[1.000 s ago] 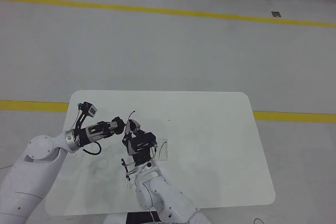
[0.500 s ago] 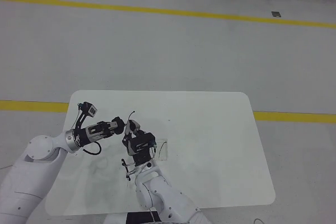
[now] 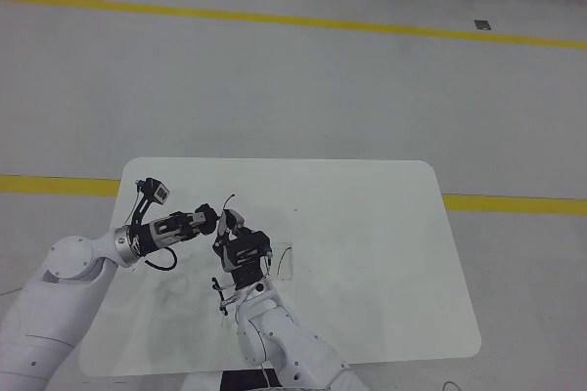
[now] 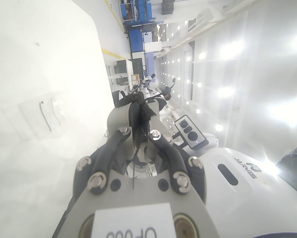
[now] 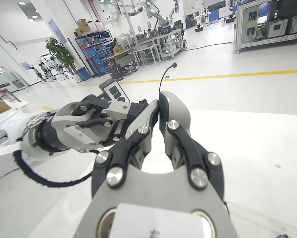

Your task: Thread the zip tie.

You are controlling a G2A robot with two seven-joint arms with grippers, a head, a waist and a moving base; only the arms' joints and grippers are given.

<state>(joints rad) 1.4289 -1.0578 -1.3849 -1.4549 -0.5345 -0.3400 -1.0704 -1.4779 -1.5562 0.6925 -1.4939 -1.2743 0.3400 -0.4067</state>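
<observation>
A thin black zip tie (image 5: 163, 79) stands up out of my right gripper (image 5: 159, 100), which is shut on its strap, with the small square head at the free upper end. My left gripper (image 5: 141, 106) presses in beside the right one's fingertips. In the left wrist view the left gripper (image 4: 138, 102) is shut, and the zip tie's thin tail (image 4: 133, 172) runs back between its fingers toward the palm. From above, both grippers meet over the table's left middle: left gripper (image 3: 211, 221), right gripper (image 3: 229, 227), zip tie (image 3: 227, 203) poking up.
A clear plastic box (image 3: 284, 259) holding spare black zip ties (image 4: 46, 117) lies flat on the white table (image 3: 372, 215), just right of the grippers. The table's right half and far side offer free room.
</observation>
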